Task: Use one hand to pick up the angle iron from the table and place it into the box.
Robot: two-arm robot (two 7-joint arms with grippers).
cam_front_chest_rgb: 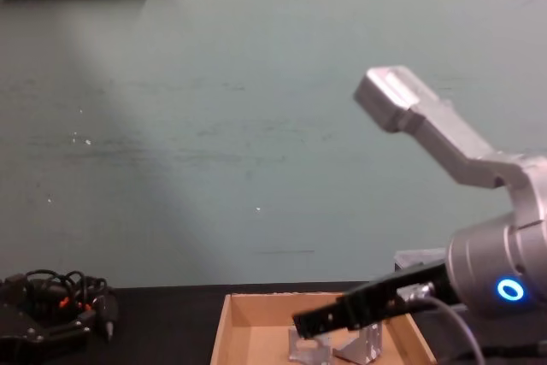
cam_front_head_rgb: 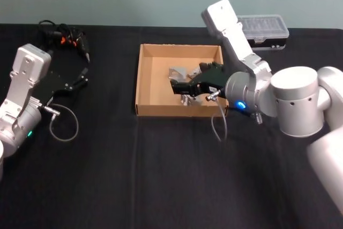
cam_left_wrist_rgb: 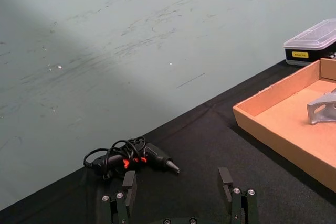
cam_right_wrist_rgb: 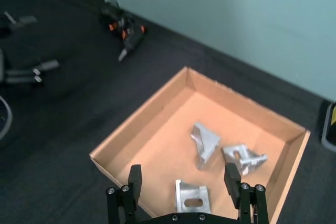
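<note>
The tan cardboard box (cam_front_head_rgb: pixel 138 84) sits mid-table. Three silver angle irons lie on its floor: one (cam_right_wrist_rgb: pixel 205 140) in the middle, one (cam_right_wrist_rgb: pixel 244 157) beside it and one (cam_right_wrist_rgb: pixel 191 196) just under my right gripper (cam_right_wrist_rgb: pixel 183 179). That gripper (cam_front_head_rgb: pixel 174 86) hovers over the box's right half, open, with nothing between its fingers (cam_right_wrist_rgb: pixel 135 178). From the chest view it (cam_front_chest_rgb: pixel 312 322) hangs a little above two of the irons (cam_front_chest_rgb: pixel 363 344). My left gripper (cam_front_head_rgb: pixel 81 78) rests open at the table's left, well away from the box (cam_left_wrist_rgb: pixel 273 129).
A black hand tool with a coiled cable (cam_front_head_rgb: pixel 64 35) lies at the far left. A clear-lidded black plastic case (cam_front_head_rgb: pixel 263 30) stands behind the box on the right. The black table (cam_front_head_rgb: pixel 161 175) stretches in front of the box.
</note>
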